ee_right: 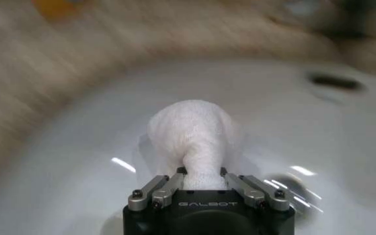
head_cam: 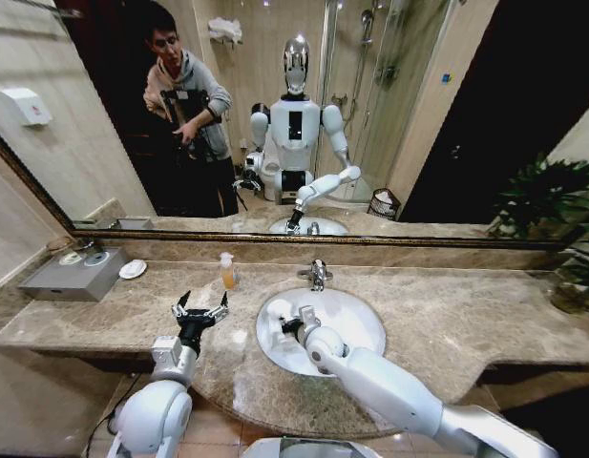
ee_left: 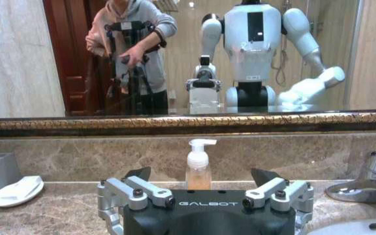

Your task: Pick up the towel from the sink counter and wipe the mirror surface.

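1. The mirror surface (head_cam: 275,114) spans the wall behind the counter, well apart from both grippers and not yet touched by the cloth. By my judgement, reaching it means lifting up and over the faucet (head_cam: 317,275), and a low sweep could clip that faucet.

2. The sink counter (head_cam: 437,315) runs across the head view, with the oval basin (head_cam: 356,329) set into it. A grey box (head_cam: 73,277) and a small white dish (head_cam: 133,269) sit at its left end, clear of the work.

3. The right arm reaches into the basin. The right gripper (ee_right: 201,172) has its fingers pinched on a narrow fold of the towel (ee_right: 195,134), which bunches out beyond the fingertips over the white bowl.

4. The grip takes only a small gather of cloth, so the towel could probably slip free on a fast lift or when pressed against the glass. The loose bulk may also sag and drag across the basin rim.

5. The left gripper (head_cam: 199,312) hovers above the counter left of the basin with its fingers spread wide and nothing between them. It points at the soap bottle (ee_left: 199,166), which stands near the back wall; I would judge that any forward drift of this arm could topple it.
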### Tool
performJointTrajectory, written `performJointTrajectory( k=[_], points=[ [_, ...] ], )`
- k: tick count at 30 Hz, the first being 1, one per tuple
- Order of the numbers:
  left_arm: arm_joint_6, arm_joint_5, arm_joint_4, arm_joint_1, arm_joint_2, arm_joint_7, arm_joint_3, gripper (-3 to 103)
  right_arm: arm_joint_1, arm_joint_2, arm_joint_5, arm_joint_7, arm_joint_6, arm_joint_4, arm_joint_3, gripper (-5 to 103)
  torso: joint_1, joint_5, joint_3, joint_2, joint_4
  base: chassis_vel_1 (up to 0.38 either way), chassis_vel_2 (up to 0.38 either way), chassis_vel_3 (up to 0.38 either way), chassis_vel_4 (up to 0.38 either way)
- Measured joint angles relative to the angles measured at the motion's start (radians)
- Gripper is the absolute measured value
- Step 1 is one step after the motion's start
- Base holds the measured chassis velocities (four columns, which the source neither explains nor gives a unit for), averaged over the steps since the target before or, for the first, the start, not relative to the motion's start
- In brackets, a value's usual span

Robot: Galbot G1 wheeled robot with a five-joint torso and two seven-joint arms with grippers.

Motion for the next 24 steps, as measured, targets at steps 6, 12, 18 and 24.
performJointTrajectory(
  k=[6,12,18,24],
  points=[
    [0.000,0.000,0.000,0.000,0.000,0.000,0.000,100,-0.076,-0.193,-0.092,-0.033,-0.020,-0.001,0.103,18,0.000,0.0002,0.000,0.000,0.0002,0.000,0.000,0.000,0.000],
    [0.000,0.000,0.000,0.000,0.000,0.000,0.000,100,-0.075,-0.311,-0.134,-0.032,-0.031,0.048,0.126,18,0.000,0.0000,0.000,0.000,0.0007,0.000,0.000,0.000,0.000],
    [0.000,0.000,0.000,0.000,0.000,0.000,0.000,100,-0.070,-0.206,-0.071,-0.021,-0.059,0.048,0.074,17,0.000,0.0003,0.000,0.000,-0.0008,0.000,0.000,0.000,0.000],
    [0.000,0.000,0.000,0.000,0.000,0.000,0.000,100,0.019,-0.065,-0.032,-0.094,0.033,0.030,-0.025,17,0.000,-0.0006,0.000,0.000,0.0007,0.000,0.000,0.000,0.000]
  ],
)
